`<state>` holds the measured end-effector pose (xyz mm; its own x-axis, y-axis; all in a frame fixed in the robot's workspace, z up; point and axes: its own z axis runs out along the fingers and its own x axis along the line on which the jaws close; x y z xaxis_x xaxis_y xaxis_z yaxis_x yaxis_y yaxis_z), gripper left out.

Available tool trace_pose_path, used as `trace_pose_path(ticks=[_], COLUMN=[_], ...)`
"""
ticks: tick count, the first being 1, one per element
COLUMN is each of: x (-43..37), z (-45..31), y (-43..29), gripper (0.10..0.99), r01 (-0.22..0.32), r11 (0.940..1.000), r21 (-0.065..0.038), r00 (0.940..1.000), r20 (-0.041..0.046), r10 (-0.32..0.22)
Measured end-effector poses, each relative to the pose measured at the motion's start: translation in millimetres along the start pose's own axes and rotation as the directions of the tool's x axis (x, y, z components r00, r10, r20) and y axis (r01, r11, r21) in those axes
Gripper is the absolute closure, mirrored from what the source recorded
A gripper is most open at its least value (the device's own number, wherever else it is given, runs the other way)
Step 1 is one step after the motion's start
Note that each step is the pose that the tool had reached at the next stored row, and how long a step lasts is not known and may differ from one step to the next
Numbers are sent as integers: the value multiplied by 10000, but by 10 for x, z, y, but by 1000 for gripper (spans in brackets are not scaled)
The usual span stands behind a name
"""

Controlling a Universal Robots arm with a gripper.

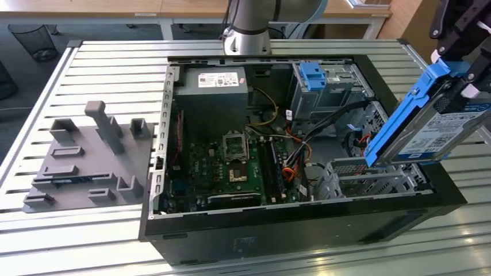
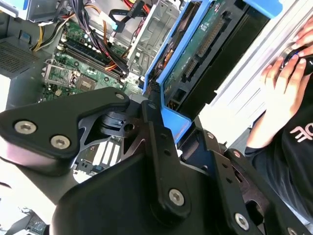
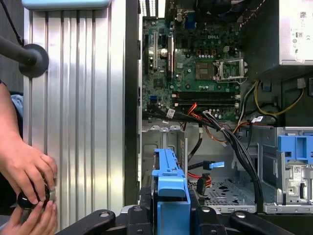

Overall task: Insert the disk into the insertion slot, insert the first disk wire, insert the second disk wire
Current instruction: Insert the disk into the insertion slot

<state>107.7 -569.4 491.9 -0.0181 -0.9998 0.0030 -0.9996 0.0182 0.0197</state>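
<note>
Pincer (image 3: 171,216) grips disk (image 1: 437,126) | tilted, lower edge above insertion slot (image 1: 368,177)

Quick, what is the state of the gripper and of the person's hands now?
Gripper: shut on the disk.
Hands: both around a small dark object at the table edge.
</note>
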Motion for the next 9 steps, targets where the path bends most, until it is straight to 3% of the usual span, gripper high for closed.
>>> trace_pose_path(ticks=[9], x=[-39], z=[113], y=[87], gripper=[722], r01=[-1], r11=[10000], r21=[73], r00=[10000], r20=[2], r10=[1])
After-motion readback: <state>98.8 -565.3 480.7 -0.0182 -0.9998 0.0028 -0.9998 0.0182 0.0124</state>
